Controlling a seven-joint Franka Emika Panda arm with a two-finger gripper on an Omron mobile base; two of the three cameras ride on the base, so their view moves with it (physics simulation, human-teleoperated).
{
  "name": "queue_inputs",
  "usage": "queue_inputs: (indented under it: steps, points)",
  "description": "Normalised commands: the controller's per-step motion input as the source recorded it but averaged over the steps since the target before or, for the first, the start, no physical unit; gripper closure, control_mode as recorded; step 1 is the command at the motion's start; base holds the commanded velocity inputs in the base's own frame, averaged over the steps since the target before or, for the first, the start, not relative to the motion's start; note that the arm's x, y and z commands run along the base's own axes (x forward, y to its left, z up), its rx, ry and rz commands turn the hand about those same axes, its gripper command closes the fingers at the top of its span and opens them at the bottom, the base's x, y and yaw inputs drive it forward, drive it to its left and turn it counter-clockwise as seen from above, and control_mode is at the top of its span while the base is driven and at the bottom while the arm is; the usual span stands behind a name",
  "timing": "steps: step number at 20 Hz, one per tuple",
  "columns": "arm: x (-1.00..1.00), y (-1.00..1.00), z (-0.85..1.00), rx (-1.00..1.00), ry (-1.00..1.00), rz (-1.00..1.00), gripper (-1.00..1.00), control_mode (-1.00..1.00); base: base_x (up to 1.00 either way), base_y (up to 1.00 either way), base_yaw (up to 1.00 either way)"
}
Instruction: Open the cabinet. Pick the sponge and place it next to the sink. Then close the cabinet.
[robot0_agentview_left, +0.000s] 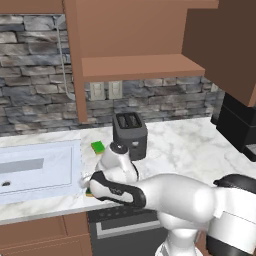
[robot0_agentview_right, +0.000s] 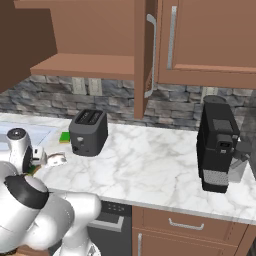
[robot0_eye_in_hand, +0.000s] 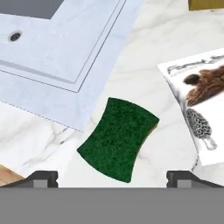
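Gripper jaws spread wide over your dark green sponge, flat on marble beside the sink; the cabinet, open, seemingly holds nothing; hand view adds a printed box.

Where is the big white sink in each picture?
Left base view: the sink is at the left, set in the marble counter.
Right base view: the sink is at the far left edge, left of the toaster.
Hand view: the sink is upper left.
Shared landmark: the marble counter.
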Motion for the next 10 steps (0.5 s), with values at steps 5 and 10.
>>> queue_inputs:
  steps: [5, 10]
  points:
    - [-0.25, -0.29, 0.37, 0.0, -0.01, 0.0, -1.0, -1.0, 0.0, 0.0, 0.0]
    - [-0.15, -0.22, 0.57, 0.0, 0.01, 0.0, -1.0, -1.0, 0.0, 0.0, 0.0]
